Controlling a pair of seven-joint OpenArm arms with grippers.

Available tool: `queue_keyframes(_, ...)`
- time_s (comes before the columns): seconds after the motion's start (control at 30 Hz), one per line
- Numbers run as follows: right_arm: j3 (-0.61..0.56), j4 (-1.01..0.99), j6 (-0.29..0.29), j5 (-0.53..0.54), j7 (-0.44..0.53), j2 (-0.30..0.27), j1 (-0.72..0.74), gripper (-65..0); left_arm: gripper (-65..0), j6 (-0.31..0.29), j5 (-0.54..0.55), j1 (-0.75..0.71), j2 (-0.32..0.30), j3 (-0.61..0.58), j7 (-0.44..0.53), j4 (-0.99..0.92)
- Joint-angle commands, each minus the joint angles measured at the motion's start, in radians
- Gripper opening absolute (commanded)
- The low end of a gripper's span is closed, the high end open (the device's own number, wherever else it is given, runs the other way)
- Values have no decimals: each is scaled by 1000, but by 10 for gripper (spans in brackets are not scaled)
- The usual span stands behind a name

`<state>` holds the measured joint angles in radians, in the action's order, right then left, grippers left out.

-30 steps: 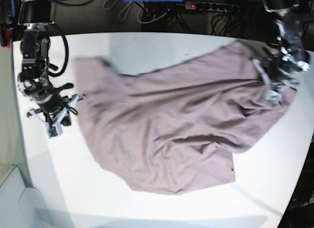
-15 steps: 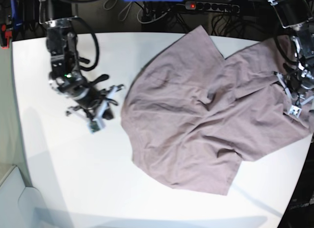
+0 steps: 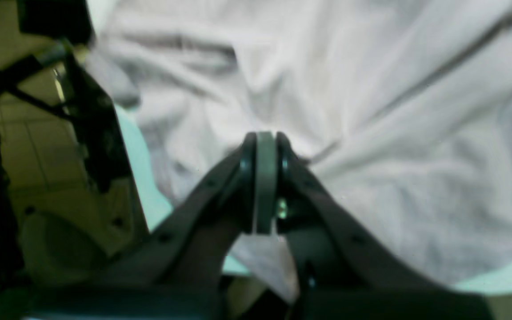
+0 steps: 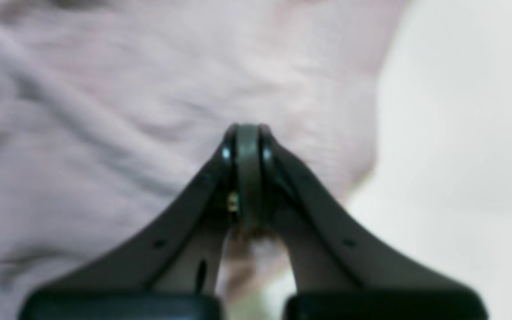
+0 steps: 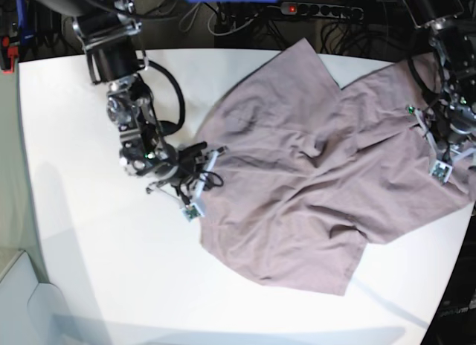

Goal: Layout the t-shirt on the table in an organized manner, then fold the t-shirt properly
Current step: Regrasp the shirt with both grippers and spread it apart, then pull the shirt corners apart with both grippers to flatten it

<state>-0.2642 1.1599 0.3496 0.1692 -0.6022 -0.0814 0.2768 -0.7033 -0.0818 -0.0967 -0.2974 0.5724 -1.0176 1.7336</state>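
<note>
A robotics lab or test workspace is showing here; two black robot arms (image 5: 123, 85) are working over a large white table (image 5: 89, 263) with rounded corners; a black power strip (image 5: 312, 10) with a lit red switch is lying beyond the table's far edge; tangled cables (image 5: 216, 18) are trailing there over a dark floor.

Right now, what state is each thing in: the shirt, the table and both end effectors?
T-shirt: crumpled, spread unevenly, not folded.
Table: white top, shirt lying on its right part.
Left end effector: shut, above the shirt; grip on cloth unclear.
Right end effector: shut, at the shirt's edge; grip unclear.
</note>
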Motion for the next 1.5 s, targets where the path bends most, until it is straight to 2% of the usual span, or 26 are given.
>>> queue_keyframes(0.0, 18, -13, -2, -9, 0, -21, 32, -650, -646, 5, 4, 12, -15, 4, 16, 10)
queue_keyframes(0.1, 87, -61, -4, -9, 0, -60, 40, -650, -646, 5, 4, 10, -10, 4, 18, -11)
queue_keyframes(0.27, 227, -59, -4, -9, 0, -174, -11, -650, -646, 5, 4, 10, 70, -12, 18, -17)
queue_keyframes(0.4, 299, -61, -2, -9, 1, -254, -54, -650, -646, 5, 4, 8, 142, -111, 18, -16)
queue_keyframes(0.53, 397, -54, 1, -6, 1, -295, -98, -650, -646, 5, -3, 13, 201, -219, 18, -21)
queue_keyframes(0.7, 527, 30, 6, -6, 15, -294, -152, -650, -646, 5, -5, 18, 255, -299, 16, -13)
queue_keyframes(0.87, 530, 164, 6, -6, 6, -288, -199, -650, -646, 5, 3, 18, 258, -326, 16, -14)
queue_keyframes(1.03, 530, 277, 6, -6, 6, -234, -221, -650, -646, 5, -6, 19, 283, -326, 16, -53)
queue_keyframes(1.17, 526, 315, 6, -6, 5, -200, -219, -650, -646, 5, -8, 2, 246, -320, 7, -88)
queue_keyframes(1.33, 466, 306, 6, -7, 12, -196, -219, -650, -646, 5, -6, -146, 191, -318, 6, -47)
queue_keyframes(1.47, 444, 251, 6, -7, 14, -196, -189, -650, -646, 5, 0, -248, 152, -315, -93, 84)
